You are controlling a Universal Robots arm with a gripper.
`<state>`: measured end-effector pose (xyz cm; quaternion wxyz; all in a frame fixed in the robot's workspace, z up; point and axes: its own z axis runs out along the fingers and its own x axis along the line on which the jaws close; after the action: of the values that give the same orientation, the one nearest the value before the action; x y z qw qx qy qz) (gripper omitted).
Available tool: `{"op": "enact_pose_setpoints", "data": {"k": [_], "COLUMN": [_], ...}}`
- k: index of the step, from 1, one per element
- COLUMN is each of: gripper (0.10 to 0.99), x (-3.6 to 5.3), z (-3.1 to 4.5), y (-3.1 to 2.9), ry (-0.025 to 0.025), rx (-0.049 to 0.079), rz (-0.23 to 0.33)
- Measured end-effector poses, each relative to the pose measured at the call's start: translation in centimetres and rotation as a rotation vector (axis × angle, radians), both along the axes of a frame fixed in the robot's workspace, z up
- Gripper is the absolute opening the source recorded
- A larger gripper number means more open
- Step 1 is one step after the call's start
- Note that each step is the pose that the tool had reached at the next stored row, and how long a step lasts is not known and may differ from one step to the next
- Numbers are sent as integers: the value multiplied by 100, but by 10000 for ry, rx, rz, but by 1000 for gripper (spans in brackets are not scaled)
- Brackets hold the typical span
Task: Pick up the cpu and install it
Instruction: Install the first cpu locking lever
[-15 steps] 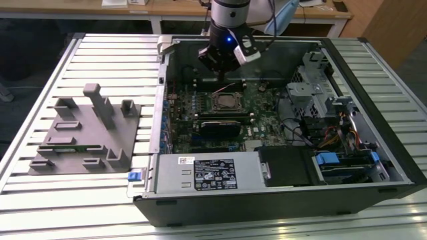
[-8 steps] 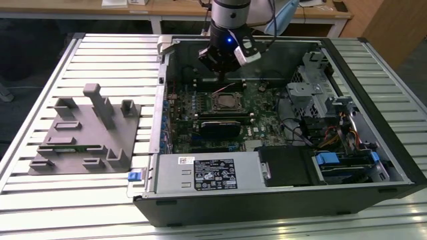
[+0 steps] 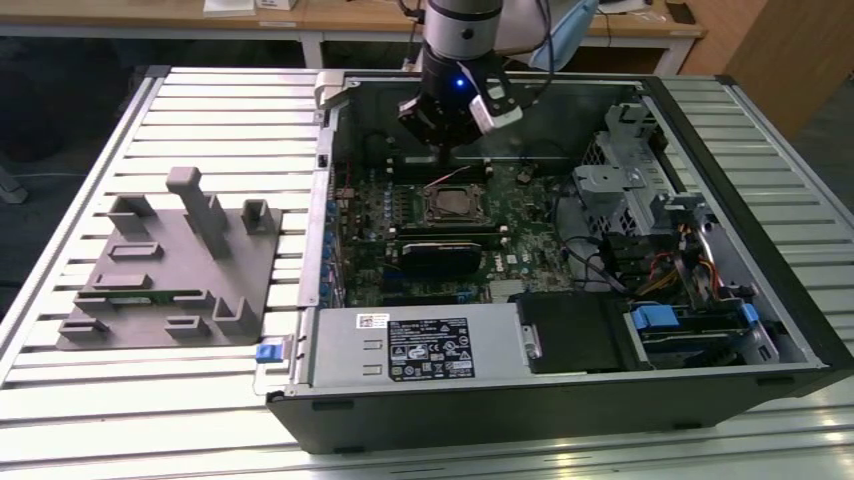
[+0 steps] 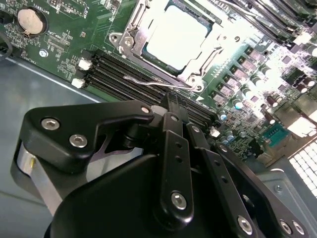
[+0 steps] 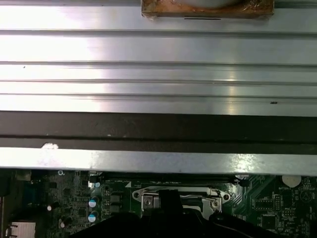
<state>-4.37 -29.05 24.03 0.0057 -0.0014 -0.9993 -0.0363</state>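
Overhead, in the exterior view, the gripper (image 3: 445, 158) hangs inside the open case (image 3: 747, 340), just beyond the far edge of the socket (image 3: 454, 203) on the motherboard (image 3: 534, 245); a grey fixture (image 3: 167, 270) lies on the table (image 3: 80, 400) at the exterior view's left; whether the fingers are parted or closed I cannot tell. Next, the second wrist view: the cpu (image 4: 173, 37) sits in the socket, silvery top up, a wire lever (image 4: 153, 83) beside it; the gripper's black linkage hovers nearby, holding nothing visible. Lastly, the first wrist view: the socket (image 5: 181, 196) lies below the case wall (image 5: 158, 161).

A ribbed metal table (image 3: 160, 400) stands before wooden desks (image 3: 347, 18).
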Motion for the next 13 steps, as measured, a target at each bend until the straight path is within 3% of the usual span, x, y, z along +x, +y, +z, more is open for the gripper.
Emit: {"op": "enact_pose_setpoints", "data": {"k": [13], "gripper": [118], "x": [67], "z": [-92], "y": [8], "ry": [0], "rx": [-1], "rz": [0]}}
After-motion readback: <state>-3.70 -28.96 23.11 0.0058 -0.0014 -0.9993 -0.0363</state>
